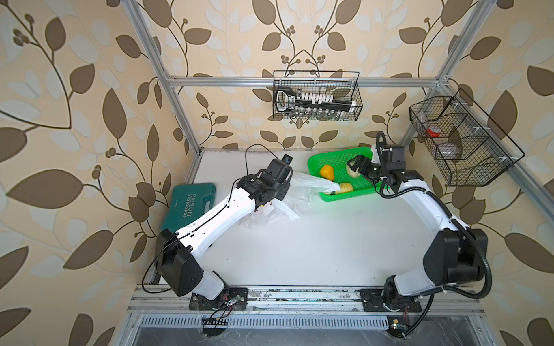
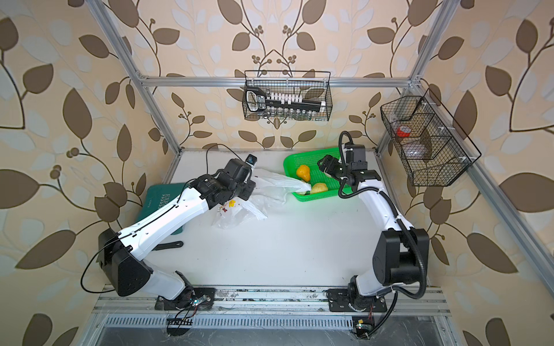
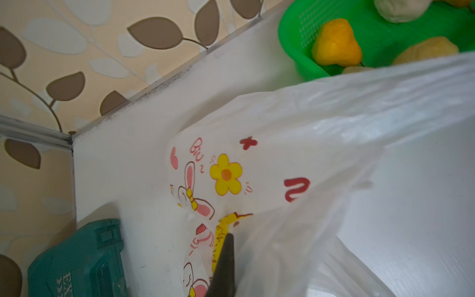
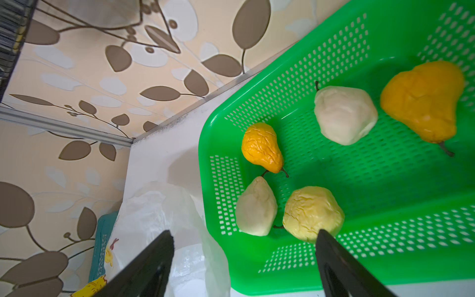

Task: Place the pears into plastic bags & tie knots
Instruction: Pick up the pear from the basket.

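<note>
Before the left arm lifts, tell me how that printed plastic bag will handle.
Likely floppy: the plastic bag is thin, crumpled and sags onto the green basket. Probably very light, so it should follow the left gripper pinching it. Its glossy film might slip from a narrow pinch.

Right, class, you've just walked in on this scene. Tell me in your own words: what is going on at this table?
A two-armed robot is bagging fruit. Its left hand is shut on a printed plastic bag, which is stretched out with one edge lying over the rim of the green basket. The right hand hangs open above the basket, where five pears lie. None is gripped, and none shows in the bag.
</note>
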Tool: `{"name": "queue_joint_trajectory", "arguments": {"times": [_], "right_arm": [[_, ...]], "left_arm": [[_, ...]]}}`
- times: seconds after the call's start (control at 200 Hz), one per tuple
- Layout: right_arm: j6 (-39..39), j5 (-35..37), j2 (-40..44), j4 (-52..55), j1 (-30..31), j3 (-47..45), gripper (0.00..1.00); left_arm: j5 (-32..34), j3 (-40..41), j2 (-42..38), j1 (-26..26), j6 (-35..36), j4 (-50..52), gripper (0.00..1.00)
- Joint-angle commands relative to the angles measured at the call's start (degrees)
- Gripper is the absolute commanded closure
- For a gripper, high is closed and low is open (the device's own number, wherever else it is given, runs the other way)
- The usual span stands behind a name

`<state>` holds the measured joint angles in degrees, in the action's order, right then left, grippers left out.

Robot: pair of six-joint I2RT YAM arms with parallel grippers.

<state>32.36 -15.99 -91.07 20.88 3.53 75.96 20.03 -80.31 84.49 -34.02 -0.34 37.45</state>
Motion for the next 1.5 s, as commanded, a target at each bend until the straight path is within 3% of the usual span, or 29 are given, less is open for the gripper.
{"name": "queue_joint_trajectory", "arguments": {"times": [0.0, 0.18, 0.355, 0.785, 1.04, 1.155, 1.34, 1.495], "right_arm": [[-3.16, 4.37, -6.12, 3.86, 2.9, 6.18, 0.15], [-7.44, 12.13, -19.39, 6.61, 6.33, 16.59, 0.13], [-12.08, 15.69, -28.15, 5.43, 7.03, 22.27, 0.09], [-13.27, 12.08, -39.57, 5.59, 7.64, 31.22, 0.08], [-12.7, 10.31, -42.69, 6.09, 7.97, 34.09, 0.13], [-12.76, 9.56, -43.05, 6.01, 8.02, 34.41, 0.2], [-13.02, 8.19, -40.56, 5.8, 8.07, 33.4, 0.45], [-12.91, 8.47, -35.09, 5.22, 7.64, 31.47, 0.53]], "left_arm": [[1.45, 1.3, -4.97, 4.77, -6.57, -4.47, 1.0], [-1.52, 3.16, -7.72, 6.42, -7.63, -6.34, 1.0], [-10.82, 4.18, -7.59, 6.34, -8.82, -6.05, 1.0], [-22.59, 6.17, -5.65, 6.16, -10.06, 0.94, 1.0], [-23.24, 8.16, -5.6, 5.72, -11.17, 0.63, 1.0], [-23.16, 8.11, -5.46, 5.57, -11.51, 0.34, 1.0], [-22.84, 8.09, -5.3, 5.54, -11.64, 0.34, 1.0], [-22.84, 8.15, -5.16, 5.47, -11.97, 0.3, 1.0]]}}
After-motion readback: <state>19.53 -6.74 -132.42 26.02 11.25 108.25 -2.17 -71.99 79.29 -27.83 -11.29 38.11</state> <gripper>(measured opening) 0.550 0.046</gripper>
